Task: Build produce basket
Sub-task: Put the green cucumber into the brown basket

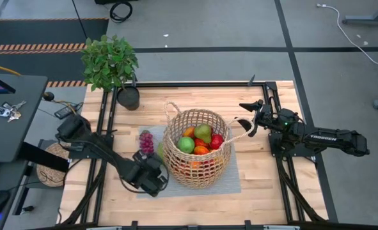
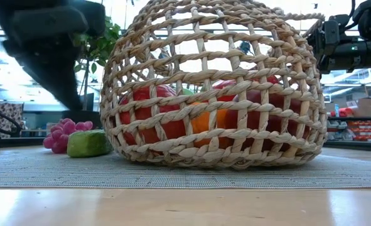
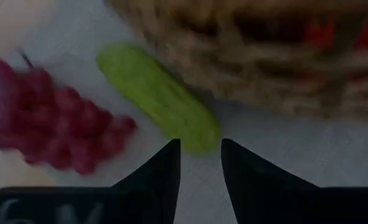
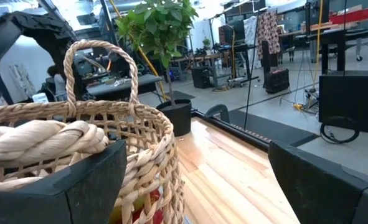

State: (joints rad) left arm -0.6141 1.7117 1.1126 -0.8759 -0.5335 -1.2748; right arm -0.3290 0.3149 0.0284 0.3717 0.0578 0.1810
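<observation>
Your pale wooden table (image 1: 265, 185) carries a grey woven mat (image 2: 59, 171), with a leafy potted plant (image 1: 110, 62) at the far left corner. Your left gripper (image 3: 200, 163) hovers low over the mat, fingers narrowly apart and holding nothing; the green cucumber (image 3: 160, 97) lies just ahead of the fingertips, the purple grape bunch (image 3: 43, 121) beside it. Past the cucumber stands the large round tan wicker basket (image 1: 196, 150), loaded with red apples (image 2: 149, 119), a green apple (image 1: 186, 144), a pear (image 1: 203, 132) and oranges (image 1: 201, 150). Your right gripper (image 1: 248, 120) has its fingers spread wide, empty, one finger against the basket's near loop handle (image 4: 37, 142).
</observation>
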